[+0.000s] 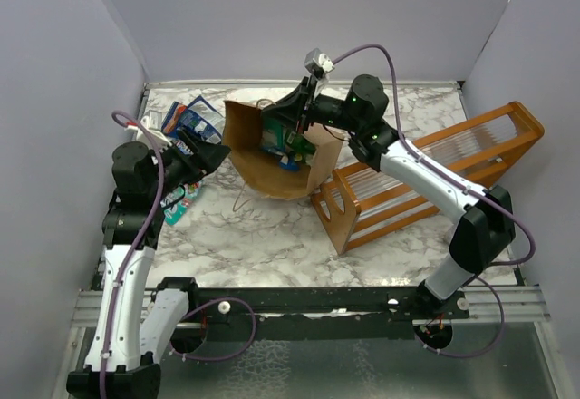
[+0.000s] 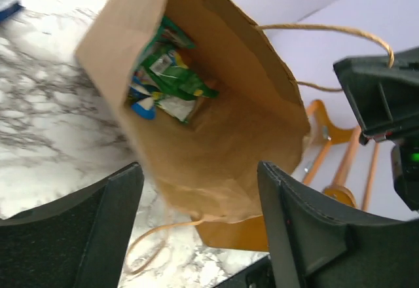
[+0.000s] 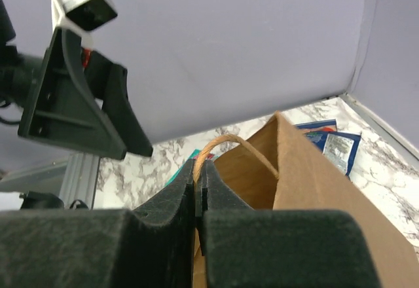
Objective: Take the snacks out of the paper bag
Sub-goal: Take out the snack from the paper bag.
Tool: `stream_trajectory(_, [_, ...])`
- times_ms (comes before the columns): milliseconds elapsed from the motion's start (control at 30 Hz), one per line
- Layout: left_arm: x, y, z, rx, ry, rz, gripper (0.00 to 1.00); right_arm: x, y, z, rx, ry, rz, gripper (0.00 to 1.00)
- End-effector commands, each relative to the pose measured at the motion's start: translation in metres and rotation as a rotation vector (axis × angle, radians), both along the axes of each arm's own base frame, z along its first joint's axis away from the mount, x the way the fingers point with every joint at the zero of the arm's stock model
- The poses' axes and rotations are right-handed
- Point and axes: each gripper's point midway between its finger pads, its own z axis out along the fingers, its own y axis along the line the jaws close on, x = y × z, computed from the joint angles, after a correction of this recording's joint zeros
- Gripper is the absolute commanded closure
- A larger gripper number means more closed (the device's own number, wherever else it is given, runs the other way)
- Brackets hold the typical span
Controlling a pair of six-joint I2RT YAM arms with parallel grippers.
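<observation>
Snacks [image 2: 167, 78] lay deep in the paper bag [image 2: 222, 170], its mouth facing the nearer left jaws, spread apart, while the right jaws clamped its handle [image 3: 229, 139].

**My corner of the room**

My white-and-grey marbled table [image 1: 272, 245] is boxed in by plain lavender walls [image 1: 299, 18] on three sides, under even light. An orange wooden rack [image 1: 333, 210] with clear slats lies toward its right. A dark rail [image 1: 317, 302] spans the near edge.
</observation>
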Motion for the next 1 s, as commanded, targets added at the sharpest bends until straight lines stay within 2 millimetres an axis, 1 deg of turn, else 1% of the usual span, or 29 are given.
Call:
stream_trajectory(0, [-0.01,-0.024,0.029,-0.085,-0.114,-0.068,0.32,-0.008,-0.011,0.047,0.111,-0.038,-0.054,0.98])
stream_trajectory(67, [-0.012,-0.033,0.028,-0.108,-0.113,-0.094,0.38,-0.008,-0.01,0.044,0.109,-0.034,-0.052,0.98])
stream_trajectory(167, [-0.011,-0.055,0.022,-0.17,-0.099,-0.157,0.51,-0.008,-0.01,0.038,0.095,-0.021,-0.048,0.98])
stream_trajectory(233, [-0.008,-0.067,0.012,-0.175,-0.069,-0.16,0.62,-0.009,-0.01,0.036,0.096,-0.02,-0.05,0.98])
stream_trajectory(267, [-0.011,-0.078,0.007,-0.169,-0.052,-0.171,0.65,-0.008,-0.011,0.037,0.1,-0.02,-0.056,0.98])
stream_trajectory(333, [-0.008,-0.093,-0.003,-0.159,-0.032,-0.159,0.7,-0.007,-0.013,0.04,0.108,-0.02,-0.068,0.98])
stream_trajectory(433, [-0.01,-0.122,-0.018,-0.141,-0.021,-0.153,0.78,-0.006,-0.014,0.044,0.12,-0.015,-0.082,0.98])
stream_trajectory(533, [-0.006,-0.144,-0.035,-0.085,-0.008,-0.082,0.86,-0.007,-0.015,0.049,0.132,-0.017,-0.082,0.98])
stream_trajectory(567, [-0.002,-0.148,-0.04,-0.071,-0.006,-0.049,0.89,-0.007,-0.016,0.051,0.137,-0.019,-0.083,0.98])
stream_trajectory(667, [0.014,-0.154,-0.05,-0.07,0.008,0.038,0.91,-0.011,-0.02,0.061,0.156,-0.03,-0.085,0.98])
stream_trajectory(800, [0.035,-0.15,-0.074,-0.08,0.066,0.175,0.91,-0.016,-0.024,0.07,0.173,-0.037,-0.088,0.98])
stream_trajectory(900, [0.044,-0.149,-0.094,-0.09,0.109,0.239,0.91,-0.021,-0.025,0.072,0.179,-0.032,-0.076,0.98])
stream_trajectory(967, [0.049,-0.149,-0.102,-0.102,0.108,0.265,0.91,-0.023,-0.025,0.072,0.179,-0.026,-0.067,0.98])
